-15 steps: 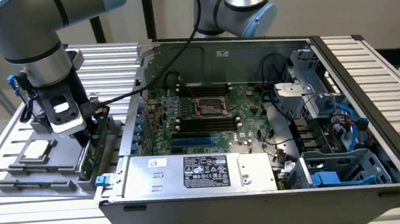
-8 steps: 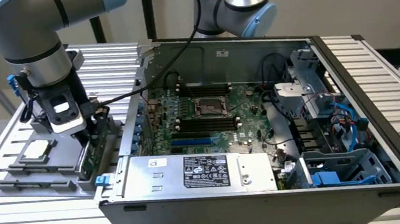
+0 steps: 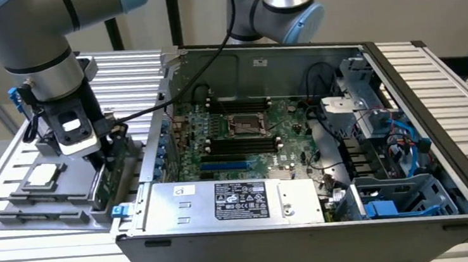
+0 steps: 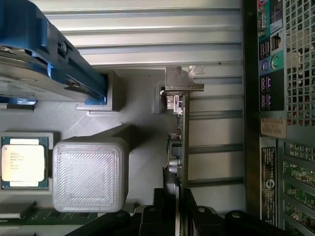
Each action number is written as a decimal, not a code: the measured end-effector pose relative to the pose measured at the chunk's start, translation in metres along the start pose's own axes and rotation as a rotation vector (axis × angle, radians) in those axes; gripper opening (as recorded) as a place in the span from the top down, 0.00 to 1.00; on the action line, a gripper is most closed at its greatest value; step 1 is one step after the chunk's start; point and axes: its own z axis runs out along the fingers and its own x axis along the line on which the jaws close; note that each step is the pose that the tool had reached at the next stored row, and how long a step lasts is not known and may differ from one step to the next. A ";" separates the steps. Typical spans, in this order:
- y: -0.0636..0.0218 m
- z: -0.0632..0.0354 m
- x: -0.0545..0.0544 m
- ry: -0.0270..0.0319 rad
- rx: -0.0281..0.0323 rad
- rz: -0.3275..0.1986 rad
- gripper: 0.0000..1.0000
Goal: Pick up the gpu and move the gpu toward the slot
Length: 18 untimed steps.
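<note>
The gripper (image 3: pixel 105 160) sat clamped on the gpu (image 3: pixel 103 184), upright in its grey holder (image 3: pixel 55 218) beside the computer case (image 3: pixel 312 242). Pickup stage, I judged; freeing it would need a straight lift.

Exterior high, oblique, far; wrist close, downward; shared: gpu (image 3: pixel 103 184) (image 4: pixel 184 128).

Gpu (image 4: pixel 183 129): green board, silver bracket. Gripper (image 4: pixel 176 199): black. Worktop (image 3: pixel 458 79): silver, ribbed in parallel slats. Tray (image 4: pixel 138 147): plain grey. Processor chip (image 4: pixel 22 162): silver lid, green rim. Hard drive (image 4: pixel 44 54): blue rails. Block (image 4: pixel 87 174): pale grey, concentric square ridges. Computer case (image 3: pixel 312 248): black. Motherboard (image 3: pixel 288 120): green.
</note>
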 end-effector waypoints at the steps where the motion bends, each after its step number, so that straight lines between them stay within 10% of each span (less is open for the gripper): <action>1: 0.0000 -0.0005 0.000 0.0001 -0.0013 0.000 0.74; 18: -0.0006 -0.0144 -0.001 0.0015 -0.0257 0.002 0.74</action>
